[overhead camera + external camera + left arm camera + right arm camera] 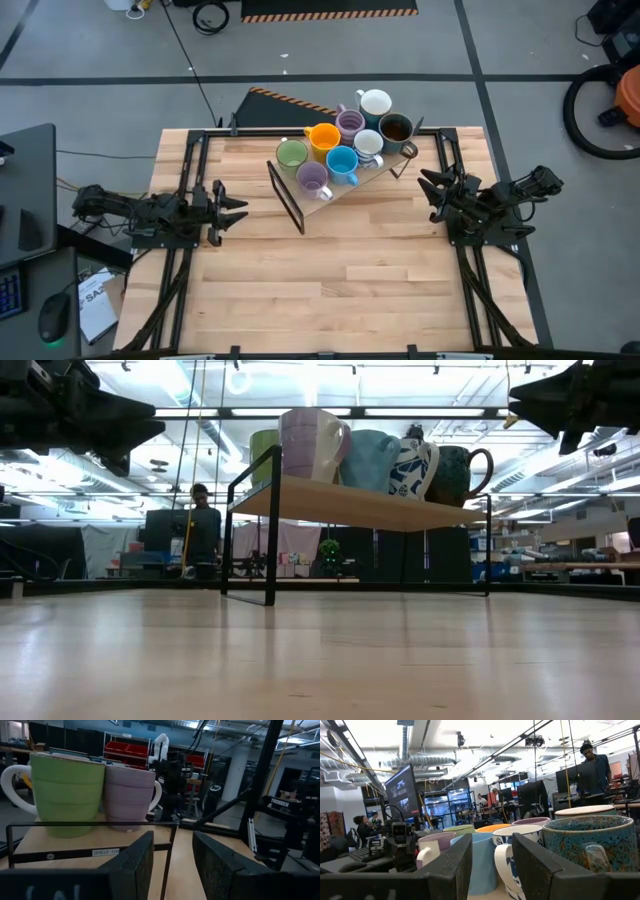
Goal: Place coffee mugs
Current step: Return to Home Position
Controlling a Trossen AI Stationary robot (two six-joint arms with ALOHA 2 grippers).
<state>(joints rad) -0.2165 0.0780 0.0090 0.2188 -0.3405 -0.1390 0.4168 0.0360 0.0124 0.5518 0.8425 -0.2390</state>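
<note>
Shelf stands at 12 o'clock from the centre of the table, with its long side running from 8 o'clock to 2 o'clock. You have all eight mugs on its board, upright and mouths up, in two rows of four packed close together. Far row, from the 8 o'clock end: green mug, orange mug, purple mug, teal mug with a white inside. Near row, same order: lilac mug, blue mug, white mug with blue pattern, dark speckled teal mug. The speckled mug's inside looks dark, and you cannot tell whether it holds anything. Left gripper sits at 9 o'clock, raised off the wood and aimed at the shelf, well apart from it; its fingers are spread with nothing between them. Right gripper sits at 3 o'clock, near the speckled-mug end but not touching it; its fingers are likewise released and grasp nothing. A person stands in the room beyond the table.
</note>
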